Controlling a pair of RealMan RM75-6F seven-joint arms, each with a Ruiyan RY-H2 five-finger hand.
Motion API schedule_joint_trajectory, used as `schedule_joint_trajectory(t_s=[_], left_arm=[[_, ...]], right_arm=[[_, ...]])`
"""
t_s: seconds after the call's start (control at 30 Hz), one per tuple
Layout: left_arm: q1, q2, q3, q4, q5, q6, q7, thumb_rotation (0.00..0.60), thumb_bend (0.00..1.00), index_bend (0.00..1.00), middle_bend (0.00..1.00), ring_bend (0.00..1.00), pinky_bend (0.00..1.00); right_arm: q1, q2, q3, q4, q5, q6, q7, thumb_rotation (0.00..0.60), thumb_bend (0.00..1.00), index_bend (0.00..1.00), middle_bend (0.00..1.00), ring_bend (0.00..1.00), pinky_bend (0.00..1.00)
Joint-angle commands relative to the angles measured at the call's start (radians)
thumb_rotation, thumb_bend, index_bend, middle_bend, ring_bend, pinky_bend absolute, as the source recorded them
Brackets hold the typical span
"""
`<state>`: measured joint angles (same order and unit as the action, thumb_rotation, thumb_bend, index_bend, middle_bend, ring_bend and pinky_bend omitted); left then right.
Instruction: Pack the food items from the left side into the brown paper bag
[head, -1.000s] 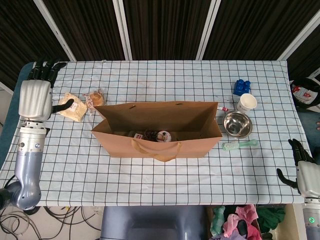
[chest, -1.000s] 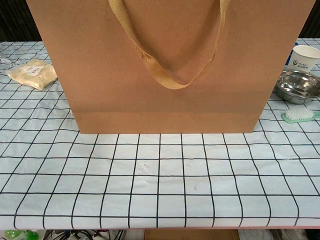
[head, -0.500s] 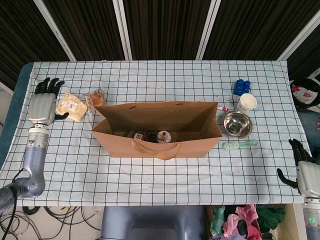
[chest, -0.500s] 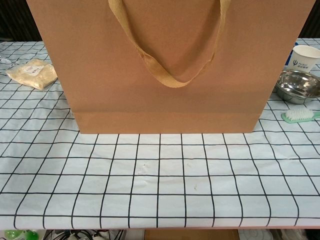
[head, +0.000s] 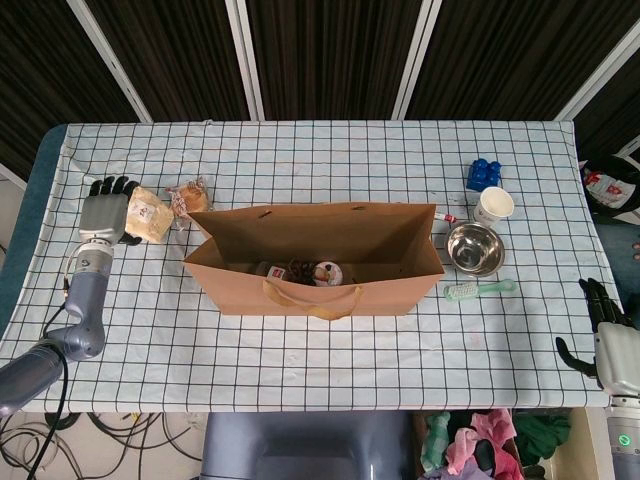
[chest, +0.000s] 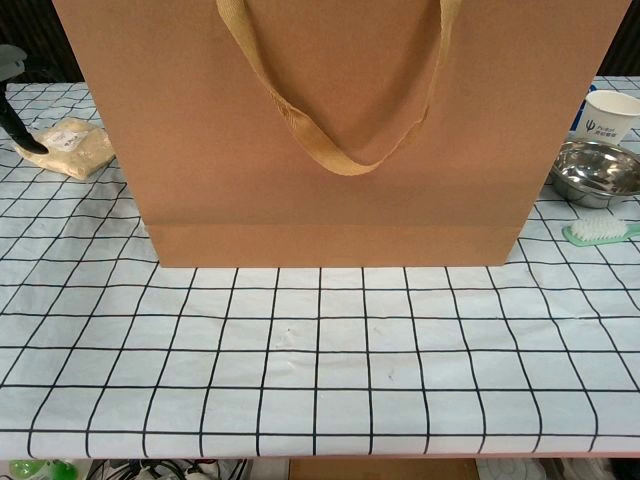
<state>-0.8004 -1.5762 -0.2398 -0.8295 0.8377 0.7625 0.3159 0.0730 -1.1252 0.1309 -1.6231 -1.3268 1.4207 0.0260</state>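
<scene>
The left hand (head: 103, 213) hovers low over the tabletop (head: 320, 340), its dark fingers (head: 108, 186) spread a little and holding nothing. It is right beside a pale food packet (head: 148, 215), maybe touching it; I cannot tell. A small bun in a wrapper (head: 187, 195) lies next to that. The brown paper bag (head: 315, 270) stands open in the middle with some food inside. The right hand (head: 608, 345) rests far off at the tabletop's right edge, fingers loosely apart and holding nothing.
</scene>
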Motion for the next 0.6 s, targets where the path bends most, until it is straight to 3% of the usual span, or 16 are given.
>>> schedule_joint_trajectory(t_s=[0.03,0.6], left_arm=[[-0.021,-0.055,-0.002,0.089,0.013,-0.06,-0.048,0.6,0.01,0.13,0.06,0.0,0.06],[-0.071,-0.228,0.005,0.418,0.164,-0.197,-0.278,0.6,0.02,0.13,0.07,0.0,0.05]], right_arm=[[0.0,0.0,-0.001,0.0,0.0,0.0,-0.002,0.6,0.27,0.03,0.04,0.14,0.27],[-0.002,0.0,0.0,-0.002,0.001,0.001,-0.003,0.6,0.27,0.03,0.04,0.14,0.27]])
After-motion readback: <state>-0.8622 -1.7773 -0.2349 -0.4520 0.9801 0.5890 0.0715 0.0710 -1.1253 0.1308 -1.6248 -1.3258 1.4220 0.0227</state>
